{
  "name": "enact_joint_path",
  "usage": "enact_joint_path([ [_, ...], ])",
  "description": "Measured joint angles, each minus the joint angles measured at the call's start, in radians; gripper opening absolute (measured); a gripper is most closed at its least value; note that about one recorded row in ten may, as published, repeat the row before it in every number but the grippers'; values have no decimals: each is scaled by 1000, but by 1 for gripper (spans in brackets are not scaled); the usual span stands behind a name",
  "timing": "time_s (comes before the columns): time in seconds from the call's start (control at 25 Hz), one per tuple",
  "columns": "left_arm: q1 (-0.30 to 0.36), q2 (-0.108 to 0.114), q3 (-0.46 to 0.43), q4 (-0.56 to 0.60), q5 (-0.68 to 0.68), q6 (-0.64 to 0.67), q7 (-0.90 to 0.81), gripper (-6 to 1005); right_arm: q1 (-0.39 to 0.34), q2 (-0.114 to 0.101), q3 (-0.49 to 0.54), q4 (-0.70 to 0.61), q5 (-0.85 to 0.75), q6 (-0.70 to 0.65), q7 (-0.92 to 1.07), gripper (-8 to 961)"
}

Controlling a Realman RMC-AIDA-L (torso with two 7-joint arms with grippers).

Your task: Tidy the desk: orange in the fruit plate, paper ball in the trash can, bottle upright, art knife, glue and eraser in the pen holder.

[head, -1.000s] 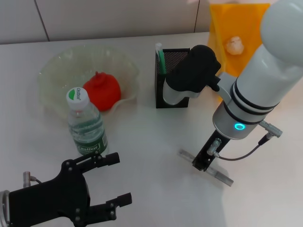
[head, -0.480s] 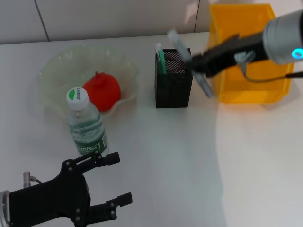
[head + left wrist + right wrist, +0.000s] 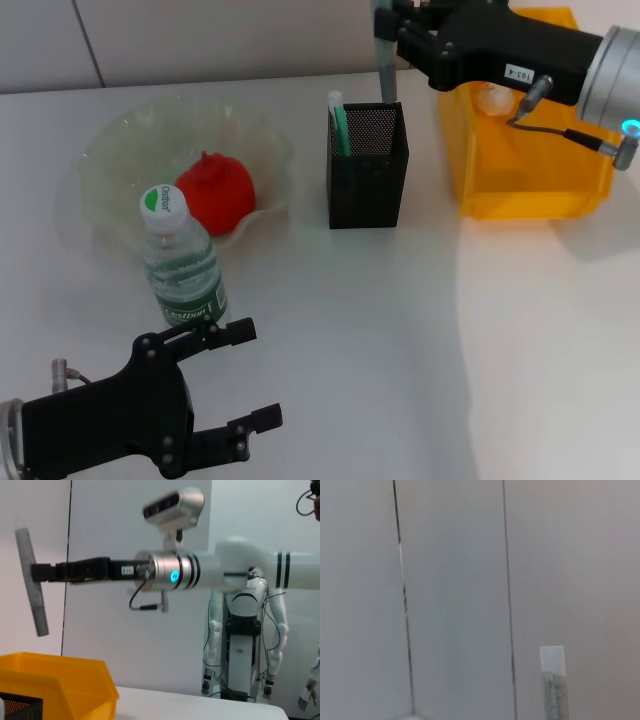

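Observation:
My right gripper (image 3: 388, 38) is shut on the grey art knife (image 3: 386, 78) and holds it upright just above the far rim of the black mesh pen holder (image 3: 368, 180). A green-and-white stick (image 3: 339, 125) stands in the holder. The left wrist view shows the art knife (image 3: 35, 605) hanging from that gripper (image 3: 38, 573); its tip (image 3: 553, 690) shows in the right wrist view. The orange (image 3: 215, 192) lies in the fruit plate (image 3: 120, 150). The bottle (image 3: 180, 260) stands upright. The paper ball (image 3: 490, 97) lies in the yellow trash can (image 3: 530, 180). My left gripper (image 3: 235, 385) is open and empty at the near left. The eraser is not in view.
The trash can stands right of the pen holder, under my right arm (image 3: 560, 60). The bottle stands just in front of the fruit plate and close to my left gripper. Another robot (image 3: 245, 620) stands beyond the table.
My right gripper has lifted the art knife from the table in front of the pen holder, swung it up and back, and turned it upright over the holder. The left arm has barely moved.

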Motion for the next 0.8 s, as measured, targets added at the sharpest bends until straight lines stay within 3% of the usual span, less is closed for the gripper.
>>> enact_joint_path([
  [0.08, 0, 0, 0, 0, 0, 0, 0, 807, 13, -1, -2, 133, 167, -6, -224, 124],
  [0.12, 0, 0, 0, 0, 0, 0, 0, 807, 35, -1, -6, 268, 310, -27, -457, 124],
  [0.2, 0, 0, 0, 0, 0, 0, 0, 807, 50, -2, -7, 328, 356, -42, -540, 123],
  [0.28, -1, 0, 0, 0, 1, 0, 0, 807, 89, -2, -6, 455, 431, -73, -675, 130],
  [0.32, -2, 0, 0, 0, 2, 0, 0, 807, 136, -2, -1, 582, 495, -101, -769, 133],
  [0.52, -3, 0, 0, 0, 4, 0, 0, 807, 227, -5, 4, 763, 545, -112, -846, 149],
  [0.8, -4, 0, 0, 0, 5, 1, 0, 807, 244, 0, 4, 810, 549, -107, -851, 172],
])
